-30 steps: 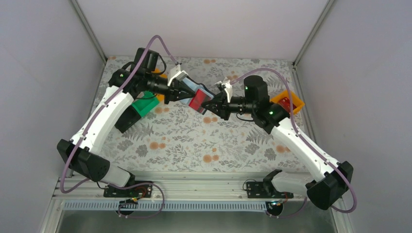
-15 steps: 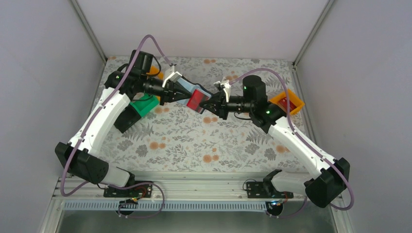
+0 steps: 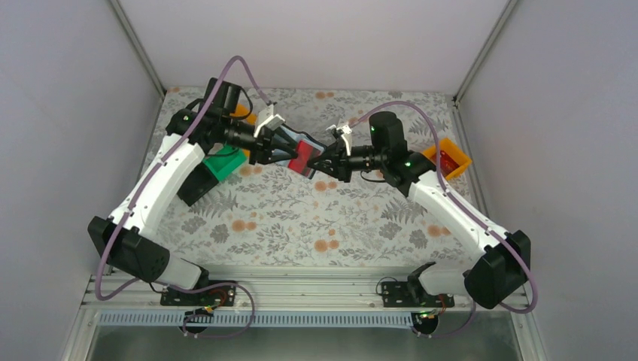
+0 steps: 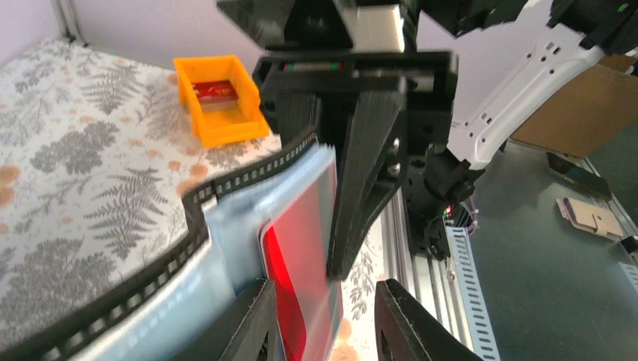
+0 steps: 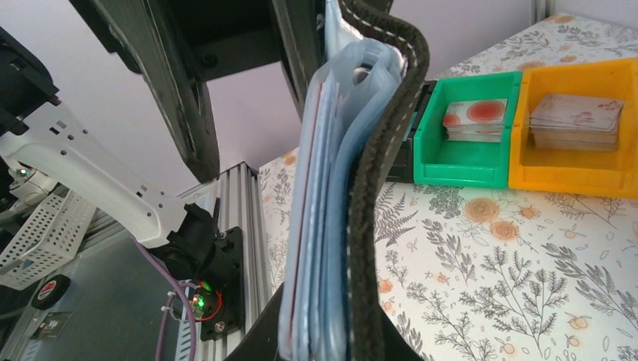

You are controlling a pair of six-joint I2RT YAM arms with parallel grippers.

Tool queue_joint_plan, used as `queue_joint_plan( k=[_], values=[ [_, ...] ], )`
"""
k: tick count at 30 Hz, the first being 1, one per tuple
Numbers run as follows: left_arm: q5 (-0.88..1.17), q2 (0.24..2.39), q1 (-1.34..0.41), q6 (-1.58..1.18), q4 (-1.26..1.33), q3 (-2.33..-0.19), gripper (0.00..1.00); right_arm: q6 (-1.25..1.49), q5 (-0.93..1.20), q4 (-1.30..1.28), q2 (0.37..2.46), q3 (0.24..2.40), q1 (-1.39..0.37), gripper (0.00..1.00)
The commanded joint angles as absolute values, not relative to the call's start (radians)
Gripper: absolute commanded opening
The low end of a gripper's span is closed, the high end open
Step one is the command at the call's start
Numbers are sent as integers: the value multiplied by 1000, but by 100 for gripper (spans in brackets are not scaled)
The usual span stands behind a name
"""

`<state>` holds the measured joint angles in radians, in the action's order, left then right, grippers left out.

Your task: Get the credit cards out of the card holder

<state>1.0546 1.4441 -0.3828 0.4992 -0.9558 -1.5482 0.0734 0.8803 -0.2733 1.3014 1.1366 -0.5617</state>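
The black card holder (image 3: 290,144) hangs in mid-air over the back of the table between both arms. Its bluish pockets (image 4: 226,248) and stitched black edge (image 5: 376,188) show close up. My right gripper (image 3: 322,160) is shut on its lower end (image 5: 323,342). A red credit card (image 4: 301,248) sticks out of a pocket, seen as a red patch (image 3: 304,159) from above. My left gripper (image 4: 323,293) stands open around that card's end: one finger lies against it, the other is apart. Other credit cards in the pockets show only as thin edges (image 5: 312,226).
An orange tray (image 3: 449,159) at the right holds a red card (image 4: 217,90). At the back left, a green tray (image 5: 466,143) and an orange tray (image 5: 572,143) hold stacked cards. A black tray (image 3: 197,184) lies beside the left arm. The table's metal rail (image 4: 459,256) runs below.
My left gripper's jaws have come apart off the red card. The right arm has pushed slightly left with the card holder still gripped.
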Motion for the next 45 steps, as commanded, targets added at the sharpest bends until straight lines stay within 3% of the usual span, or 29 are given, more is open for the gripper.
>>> queue_joint_plan(
  k=[1, 5, 13, 24, 31, 40, 45],
  values=[
    [1153, 1501, -403, 505, -902, -1628, 36, 28, 1012, -243, 1294, 1185, -580, 13],
    [1173, 1529, -425, 461, -895, -1624, 44, 2, 1030, -260, 1276, 1183, -580, 13],
    [1116, 1522, -497, 474, -940, -1628, 49, -47, 1013, -278, 1206, 1177, -577, 14],
    [1120, 1502, -566, 582, -1025, -1585, 24, -115, 1016, -321, 1180, 1208, -564, 15],
    [949, 1506, -565, 605, -1081, -1594, 19, -100, 996, -318, 1141, 1224, -547, 15],
    [905, 1538, -565, 631, -1176, -1633, 25, -117, 975, -340, 1123, 1234, -543, 14],
    [943, 1518, -578, 557, -1053, -1609, 34, -139, 1009, -373, 1144, 1253, -542, 14]
  ],
)
